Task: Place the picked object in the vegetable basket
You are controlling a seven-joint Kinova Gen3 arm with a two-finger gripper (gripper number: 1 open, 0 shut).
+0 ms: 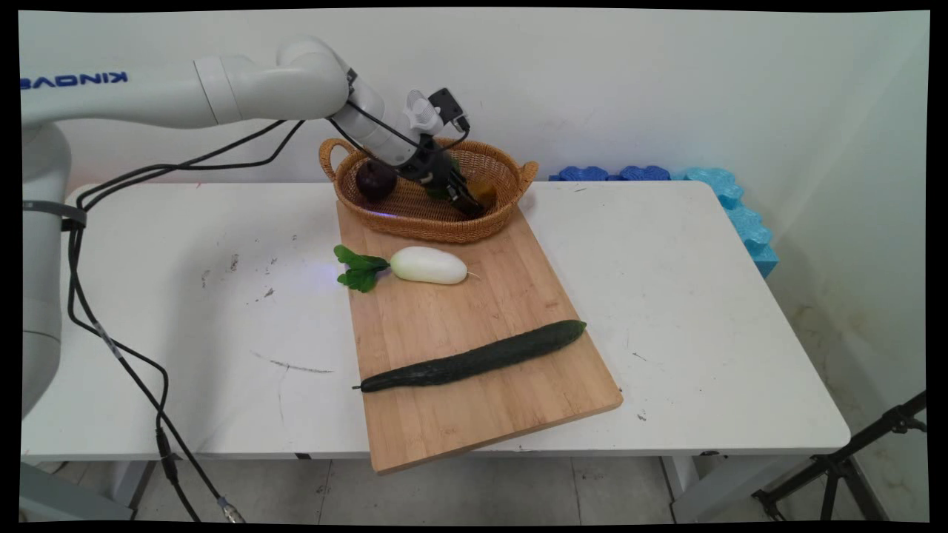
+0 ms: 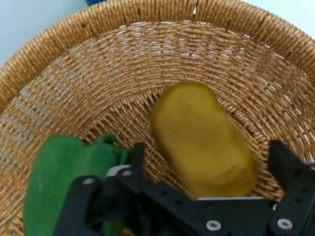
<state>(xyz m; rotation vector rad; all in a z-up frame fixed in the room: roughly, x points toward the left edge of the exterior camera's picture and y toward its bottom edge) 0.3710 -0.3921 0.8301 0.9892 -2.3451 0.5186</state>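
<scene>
The end effector (image 2: 206, 162) hangs inside the basket (image 2: 59, 64), fingers spread wide either side of the potato (image 2: 202, 142), gripping nothing. A pepper (image 2: 64, 182) lies beside one finger; squeezing centred would avoid it.

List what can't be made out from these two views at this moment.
- Yellow-brown item: main view shows only a sliver beside the gripper; its near end sits behind the black linkage in the hand view.
- Green item: cut off by the hand view's bottom edge, mostly hidden by the gripper in the main view.
- Dark round item: too dim to identify; outside the hand view.
</scene>
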